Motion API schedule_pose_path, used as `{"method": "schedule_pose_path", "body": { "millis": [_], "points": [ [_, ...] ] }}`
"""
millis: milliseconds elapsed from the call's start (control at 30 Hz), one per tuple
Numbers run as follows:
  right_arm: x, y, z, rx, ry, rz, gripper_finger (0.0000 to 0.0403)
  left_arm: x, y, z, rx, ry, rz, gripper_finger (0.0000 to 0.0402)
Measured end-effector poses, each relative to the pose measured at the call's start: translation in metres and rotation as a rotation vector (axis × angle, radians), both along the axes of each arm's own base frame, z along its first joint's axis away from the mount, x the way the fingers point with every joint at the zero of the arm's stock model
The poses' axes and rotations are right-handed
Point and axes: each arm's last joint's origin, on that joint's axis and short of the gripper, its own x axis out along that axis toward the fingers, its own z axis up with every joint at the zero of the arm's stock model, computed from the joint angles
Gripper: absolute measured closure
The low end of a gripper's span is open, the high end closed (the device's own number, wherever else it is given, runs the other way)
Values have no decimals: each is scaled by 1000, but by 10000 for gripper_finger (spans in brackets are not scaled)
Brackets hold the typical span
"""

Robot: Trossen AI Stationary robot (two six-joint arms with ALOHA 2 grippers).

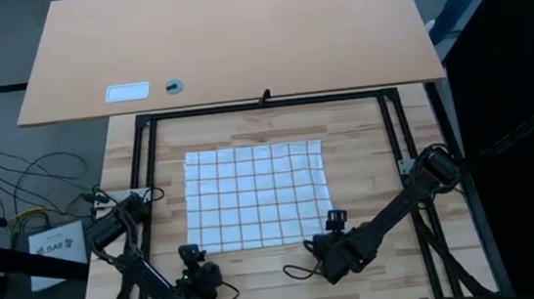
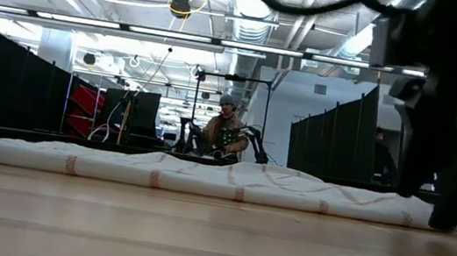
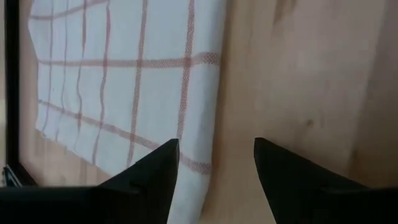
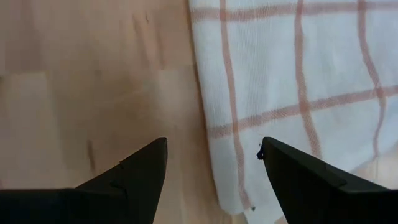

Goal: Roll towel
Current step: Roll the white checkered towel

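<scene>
The left end effector (image 3: 216, 163) stands with its two dark fingers spread wide and holding nothing, poised above the near left corner of the towel (image 1: 257, 196), one finger over the cloth's edge and the other over bare wood. The right end effector (image 4: 212, 163) is likewise wide open and empty, straddling the towel's near right corner, one finger above the checked cloth and the other above the table (image 1: 353, 126). Seen from overhead, the left end effector (image 1: 197, 270) and the right end effector (image 1: 332, 233) sit just off the towel's near edge, their dark arms reaching in from the two sides. The towel, white with a grid of thin reddish-brown lines, lies spread flat and unrolled in the middle of the light wooden table, inside a black frame (image 1: 147, 161) that borders the work area. From table height the towel (image 2: 195, 177) shows as a low, slightly rumpled strip across the wood, with a dark arm at its end. Beyond the frame lies a large tan board (image 1: 227, 36). A person (image 2: 224, 132) sits far off in the room behind.
</scene>
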Motion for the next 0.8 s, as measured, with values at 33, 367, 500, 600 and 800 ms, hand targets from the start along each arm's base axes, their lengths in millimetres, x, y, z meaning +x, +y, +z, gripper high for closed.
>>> {"method": "schedule_pose_path", "body": {
  "millis": [33,367,500,600,800],
  "points": [
    [-1,-2,-3,2,-1,-12,154,0,1,-1,-2,-4,5,208],
    [-4,-8,-11,2,-1,-26,154,6,14,27,-88,-59,24,224],
    [-3,-8,-12,6,-8,-22,154,3,21,24,-162,-26,-18,239],
    [-3,-8,-12,7,-9,-23,154,-2,26,14,-192,40,-40,241],
    [-3,-7,-12,8,-11,-24,154,-3,27,13,-177,86,-88,241]
  ]
}}
